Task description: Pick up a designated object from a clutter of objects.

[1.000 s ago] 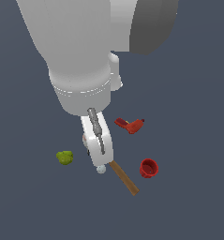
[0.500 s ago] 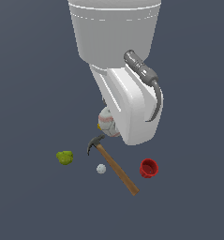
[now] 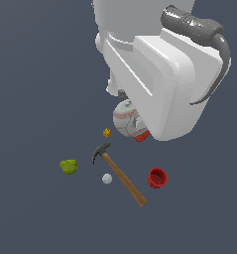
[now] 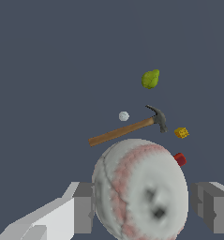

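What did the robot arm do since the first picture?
The arm swung across and carried the baseball upward, one finger on each side. The hammer, red cup, green lump and small white ball stayed put.

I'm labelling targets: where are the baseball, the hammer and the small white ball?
baseball (image 4: pixel 141 190), wrist view, middle of its stitched face.
hammer (image 3: pixel 121 178), exterior view, on the wooden handle.
small white ball (image 3: pixel 107 178), exterior view, its centre.
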Robot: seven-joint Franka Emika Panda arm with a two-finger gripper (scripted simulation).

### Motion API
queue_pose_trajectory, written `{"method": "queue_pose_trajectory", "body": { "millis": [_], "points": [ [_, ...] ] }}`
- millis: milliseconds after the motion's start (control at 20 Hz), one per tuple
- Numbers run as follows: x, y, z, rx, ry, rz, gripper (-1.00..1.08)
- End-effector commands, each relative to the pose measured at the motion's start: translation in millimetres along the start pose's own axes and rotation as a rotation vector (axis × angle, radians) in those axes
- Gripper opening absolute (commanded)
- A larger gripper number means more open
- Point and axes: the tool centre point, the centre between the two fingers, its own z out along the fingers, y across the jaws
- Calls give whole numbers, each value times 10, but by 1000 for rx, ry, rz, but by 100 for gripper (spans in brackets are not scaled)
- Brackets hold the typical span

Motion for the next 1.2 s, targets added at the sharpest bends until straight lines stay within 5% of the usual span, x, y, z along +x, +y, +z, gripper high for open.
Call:
{"method": "queue_pose_trajectory", "body": {
  "millis": [0, 1150],
  "points": [
    [-14, -10, -42, 1, 0, 0, -100],
    [58, -55, -233, -1, 0, 0, -100]
  ]
}}
